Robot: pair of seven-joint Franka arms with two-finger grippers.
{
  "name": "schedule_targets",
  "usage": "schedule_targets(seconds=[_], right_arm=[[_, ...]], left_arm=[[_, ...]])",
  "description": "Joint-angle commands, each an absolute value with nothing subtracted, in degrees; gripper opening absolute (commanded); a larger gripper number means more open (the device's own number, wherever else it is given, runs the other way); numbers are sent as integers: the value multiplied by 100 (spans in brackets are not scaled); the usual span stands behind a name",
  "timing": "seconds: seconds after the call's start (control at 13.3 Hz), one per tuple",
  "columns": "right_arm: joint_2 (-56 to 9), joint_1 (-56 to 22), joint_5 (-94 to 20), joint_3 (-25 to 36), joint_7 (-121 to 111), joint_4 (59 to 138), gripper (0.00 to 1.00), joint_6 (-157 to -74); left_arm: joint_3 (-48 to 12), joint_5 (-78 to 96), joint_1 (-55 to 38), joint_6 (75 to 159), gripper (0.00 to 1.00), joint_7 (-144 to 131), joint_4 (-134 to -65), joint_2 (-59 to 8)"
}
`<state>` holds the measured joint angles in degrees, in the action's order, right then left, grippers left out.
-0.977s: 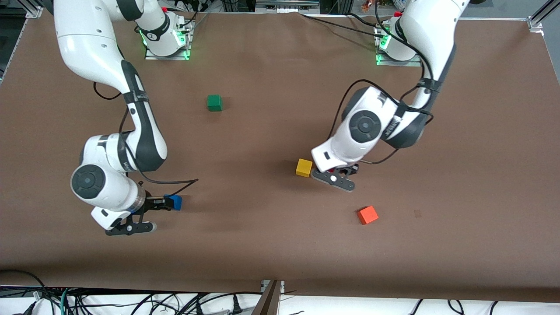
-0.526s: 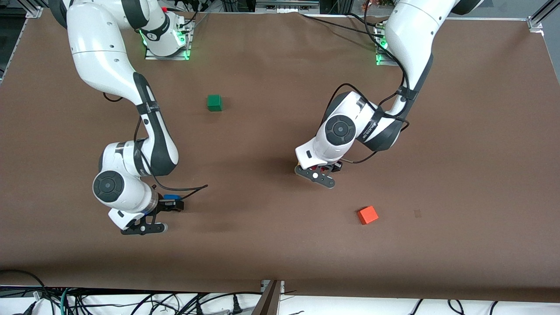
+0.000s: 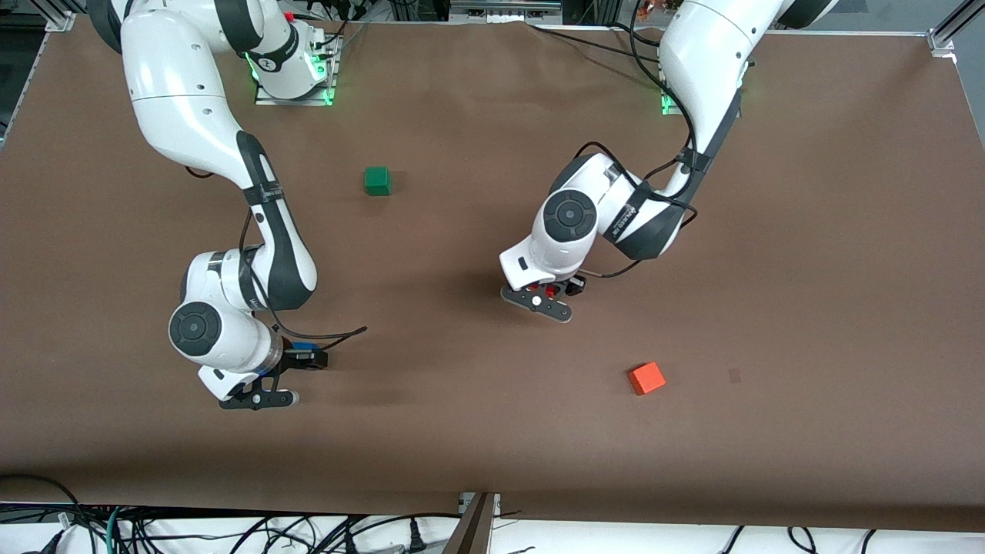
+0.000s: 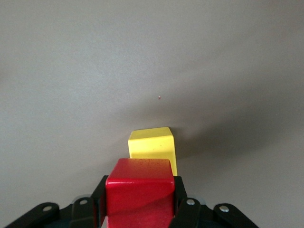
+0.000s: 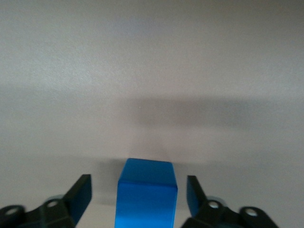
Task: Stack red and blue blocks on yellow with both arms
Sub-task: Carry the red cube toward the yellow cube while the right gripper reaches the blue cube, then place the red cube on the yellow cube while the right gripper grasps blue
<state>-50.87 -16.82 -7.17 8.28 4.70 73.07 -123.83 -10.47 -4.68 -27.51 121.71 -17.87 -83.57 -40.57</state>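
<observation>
My left gripper point(image 3: 548, 292) is shut on the deep red cube point(image 4: 140, 187), of which a little shows in the front view point(image 3: 542, 290). It holds the cube just over the yellow cube point(image 4: 152, 147) near the middle of the table. The yellow cube is hidden under the gripper in the front view. My right gripper point(image 3: 302, 358) is open and low at the table, toward the right arm's end. Its fingers point(image 5: 80, 191) stand either side of the bright blue cube point(image 5: 146, 194) without touching it. Only a sliver of blue point(image 3: 298, 347) shows in the front view.
A green cube point(image 3: 377, 181) sits farther from the front camera, between the two arms. An orange cube point(image 3: 646, 378) lies nearer the front camera than the left gripper, toward the left arm's end. Cables hang off the table's front edge.
My left gripper has carried the red cube toward the right arm's end and over the yellow cube, which it now hides. My right gripper has moved over the blue cube, covering most of it.
</observation>
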Motion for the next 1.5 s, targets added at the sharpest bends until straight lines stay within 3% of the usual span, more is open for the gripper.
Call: schedule_targets(seconds=[0.0,0.3,0.6,0.68,0.75,0.98,1.28,1.43], right_arm=[[-5036,-1696,-809,817,510,7435,80,-12472],[-5019,-1688,-809,817,448,7462,55,-12454],[-5001,-1687,-809,817,431,7462,53,-12437],[-4992,-1705,-809,817,431,7462,53,-12419],[-4975,-1714,-809,817,422,7462,53,-12402],[-4931,-1740,-809,817,422,7462,53,-12358],[-4668,-1871,-809,686,928,7453,53,-11805],[-4501,-2108,-809,686,1413,7401,53,-11559]], left_arm=[[-967,-729,-2892,12461,1,-1960,-8174,-4227],[-967,-1106,-2953,12604,2,-2197,-8183,-4315],[-967,-1178,-2953,12604,3,-2224,-8183,-4350],[-967,-1160,-2953,12604,18,-2276,-8183,-4351],[-975,-1134,-2953,12595,99,-2450,-8174,-4342],[-993,-1081,-2910,12464,100,-2865,-8034,-4176],[-975,-677,-2568,10569,100,-2856,-6674,-4105],[-976,-677,-2137,10205,100,-2839,-6347,-3869]])
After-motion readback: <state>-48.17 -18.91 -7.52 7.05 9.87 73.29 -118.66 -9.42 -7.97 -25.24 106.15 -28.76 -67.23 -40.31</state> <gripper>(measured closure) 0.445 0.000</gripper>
